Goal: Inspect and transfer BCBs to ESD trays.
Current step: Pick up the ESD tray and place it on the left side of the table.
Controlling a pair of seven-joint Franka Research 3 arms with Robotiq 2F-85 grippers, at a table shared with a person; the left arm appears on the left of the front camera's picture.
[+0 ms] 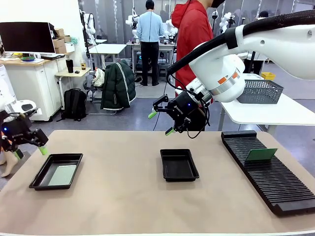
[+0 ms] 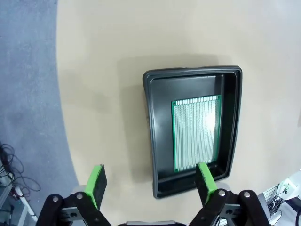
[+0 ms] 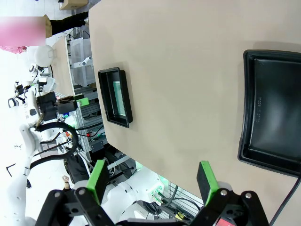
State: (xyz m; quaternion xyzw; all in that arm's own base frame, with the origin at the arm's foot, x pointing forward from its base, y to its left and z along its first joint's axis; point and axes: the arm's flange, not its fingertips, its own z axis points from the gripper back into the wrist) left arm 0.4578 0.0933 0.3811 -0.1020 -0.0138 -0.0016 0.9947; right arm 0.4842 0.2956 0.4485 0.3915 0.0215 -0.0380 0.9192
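One BCB [image 2: 195,133] lies flat in the left ESD tray [image 2: 148,122], its pale green face up. My left gripper [image 2: 150,184] hovers open above that tray's near end, holding nothing. In the front view this tray [image 1: 39,178] with its board [image 1: 63,175] sits at the table's left, the left gripper [image 1: 32,146] just above and left of it. The second ESD tray [image 1: 178,164] at mid-table is empty. My right gripper [image 1: 161,123] hangs open above and behind it. Another BCB [image 1: 261,155] stands upright in the ribbed rack [image 1: 275,184].
The long black rack runs along the table's right side. A person in red [image 1: 193,29] stands at the far side. A grey wire basket [image 1: 259,91] sits on a white table behind. The right wrist view shows the empty tray [image 3: 273,117] and the far tray [image 3: 107,99].
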